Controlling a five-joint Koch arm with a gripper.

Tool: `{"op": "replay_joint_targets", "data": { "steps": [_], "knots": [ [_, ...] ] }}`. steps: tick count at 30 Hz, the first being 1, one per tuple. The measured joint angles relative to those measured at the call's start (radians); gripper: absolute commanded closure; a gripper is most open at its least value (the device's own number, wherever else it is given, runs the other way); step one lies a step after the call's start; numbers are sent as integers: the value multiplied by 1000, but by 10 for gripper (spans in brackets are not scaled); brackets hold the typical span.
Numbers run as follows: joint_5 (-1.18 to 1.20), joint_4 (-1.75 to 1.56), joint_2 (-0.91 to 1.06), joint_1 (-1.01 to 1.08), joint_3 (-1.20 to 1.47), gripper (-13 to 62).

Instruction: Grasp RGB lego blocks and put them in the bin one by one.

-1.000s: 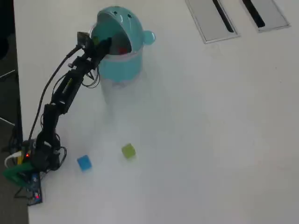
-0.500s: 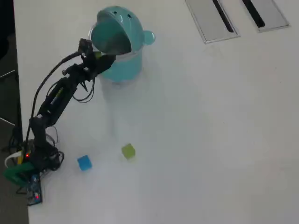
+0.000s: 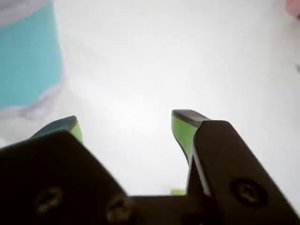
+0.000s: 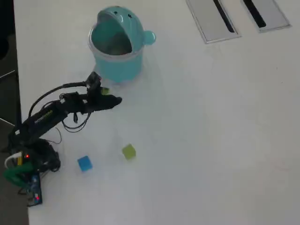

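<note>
In the overhead view the teal whale-shaped bin point(image 4: 117, 47) stands at the upper left, its mouth facing up; I see no red block. The yellow-green block point(image 4: 129, 151) and the blue block point(image 4: 85, 163) lie on the white table below it, a short way apart. My gripper point(image 4: 114, 97) hangs just below the bin, well above both blocks in the picture. In the wrist view my gripper point(image 3: 126, 124) is open, with only bare table between its green-padded fingers point(image 3: 183, 130). The bin's wall point(image 3: 28, 56) fills that view's upper left.
Two flat grey panels point(image 4: 213, 18) point(image 4: 265, 13) lie at the top right of the overhead view. The arm's base point(image 4: 23, 168) sits at the table's left edge, beside the blue block. White table surface stretches to the right.
My gripper has drawn back out of the bin's mouth and swung across to hang above the table in front of the bin. The two blocks on the table have not moved.
</note>
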Motion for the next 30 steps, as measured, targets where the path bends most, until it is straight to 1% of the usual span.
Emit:
{"op": "replay_joint_targets", "data": {
  "steps": [6, 9, 16, 21, 30],
  "knots": [
    [2, 8, 44, 155, 179, 150],
    [2, 8, 49, 216, 199, 150],
    [8, 34, 46, 253, 264, 148],
    [11, 34, -2, 305, 328, 149],
    [-25, 6, -120, 379, 328, 149]
  ]
}}
